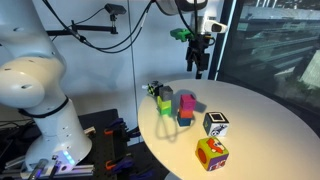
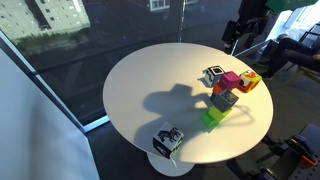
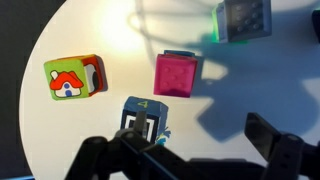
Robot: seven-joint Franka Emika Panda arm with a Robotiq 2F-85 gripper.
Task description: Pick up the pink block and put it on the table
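Observation:
The pink block (image 1: 186, 101) is a small magenta cube that sits on top of an orange cube, which sits on a blue cube (image 1: 186, 117) near the middle of the round white table (image 1: 262, 112). It also shows in an exterior view (image 2: 230, 82) and in the wrist view (image 3: 177, 73), where a strip of the blue cube (image 3: 181, 53) shows behind it. My gripper (image 1: 200, 58) hangs high above the table's far side, open and empty, well apart from the blocks. It shows in an exterior view (image 2: 243, 32) and in the wrist view (image 3: 205, 150), with the pink block ahead of its fingers.
An orange patterned cube with a house picture (image 3: 72, 78) lies left of the pink block in the wrist view. A black-and-white cube with a blue top (image 3: 145, 118) lies far below my fingers. A green block (image 1: 163, 105) and a green-and-black block (image 1: 157, 91) lie near the table's edge.

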